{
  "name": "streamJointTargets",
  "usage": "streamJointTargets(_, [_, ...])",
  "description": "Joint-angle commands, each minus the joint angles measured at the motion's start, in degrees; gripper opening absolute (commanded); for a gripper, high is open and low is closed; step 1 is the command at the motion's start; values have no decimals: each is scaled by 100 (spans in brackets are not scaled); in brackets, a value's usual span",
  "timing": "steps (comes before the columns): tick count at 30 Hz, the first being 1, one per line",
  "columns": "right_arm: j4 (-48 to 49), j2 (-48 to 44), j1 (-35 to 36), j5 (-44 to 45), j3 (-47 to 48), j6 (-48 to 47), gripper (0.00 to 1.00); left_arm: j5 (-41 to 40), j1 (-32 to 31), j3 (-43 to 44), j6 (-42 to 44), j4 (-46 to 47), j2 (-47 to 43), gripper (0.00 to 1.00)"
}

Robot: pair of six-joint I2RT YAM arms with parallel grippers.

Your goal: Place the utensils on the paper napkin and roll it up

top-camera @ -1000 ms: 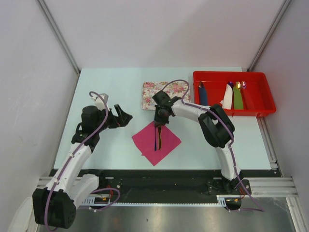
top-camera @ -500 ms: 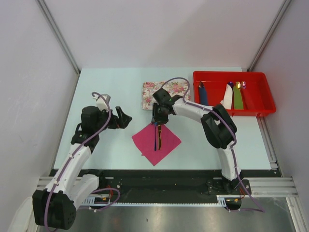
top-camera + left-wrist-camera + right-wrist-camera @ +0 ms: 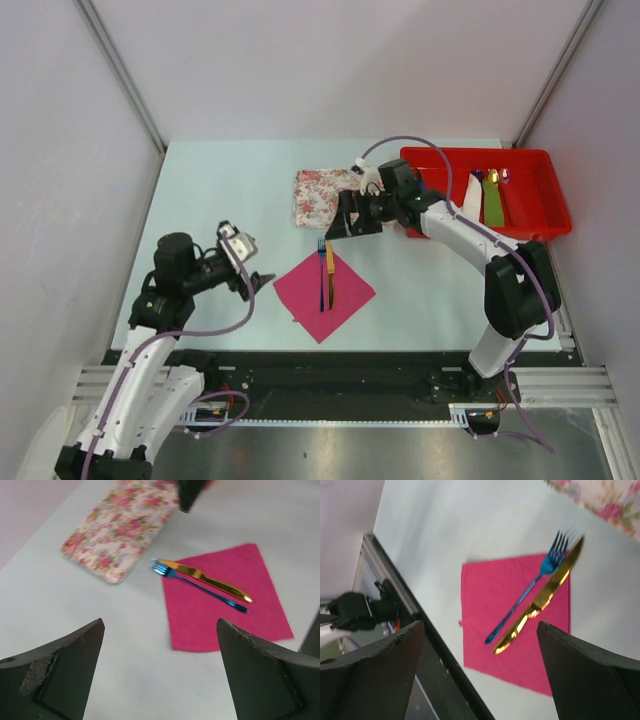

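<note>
Counted: one square magenta paper napkin (image 3: 350,292), laid with one shiny gold knife (image 3: 330,275) and one slim blue fork (image 3: 321,280). Right tool (image 3: 338,230) just beyond tines, left tool (image 3: 260,283) beside napkin; both spread, empty.

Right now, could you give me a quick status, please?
Left gripper open, right gripper open. Knife, fork on napkin, unrolled. Floral tray nearby, apart.

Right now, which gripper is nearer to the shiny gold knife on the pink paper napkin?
Right. The right gripper hovers just beyond the gold knife; the left gripper sits left of the pink napkin.
</note>
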Motion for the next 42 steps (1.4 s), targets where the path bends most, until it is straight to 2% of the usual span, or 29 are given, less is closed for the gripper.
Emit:
streamJointTargets(1, [-509,-79,-279,-1836,-537,-795,100,890,-994,-436,1530,-842,-329,100])
streamJointTargets(3, [-475,-105,-393,-2118,-889,-743,100,653,-1655,-954,1967,-605,-470,100])
streamJointTargets(4, [-388,-149,-420,-2180,-1003,-682,100,321,-2328,-1104,2049,-491,-488,99])
streamJointTargets(5, [-291,-175,-437,-2337,-1135,-542,100,109,-2657,-1366,2093,-185,-445,98])
streamJointTargets(7, [-211,-167,-455,-2321,-1355,-523,100,-156,-3447,-1535,2198,72,-17,93])
streamJointTargets(10, [-255,-149,-525,-2321,-1470,-567,100,-341,-4064,-1589,2182,598,826,85])
streamJointTargets(12, [-386,-123,-569,-2295,-1452,-689,100,-263,-4215,-1518,2190,740,1180,79])
streamJointTargets(14, [-466,-71,-639,-2364,-1426,-734,100,-472,-4584,-1405,2260,899,1671,67])
streamJointTargets(16, [-519,-26,-709,-2540,-1461,-751,100,-649,-4708,-1290,2550,872,1954,54])
streamJointTargets(24, [-545,-18,-798,-2514,-1426,-725,100,-1053,-4814,-1017,2805,943,2719,36])
streamJointTargets(34, [-545,53,-859,-2514,-1382,-707,100,-1211,-5007,-842,3192,811,3132,28])
streamJointTargets(42, [-615,176,-947,-2541,-1303,-681,100,-1361,-5165,-631,3341,601,3554,26])
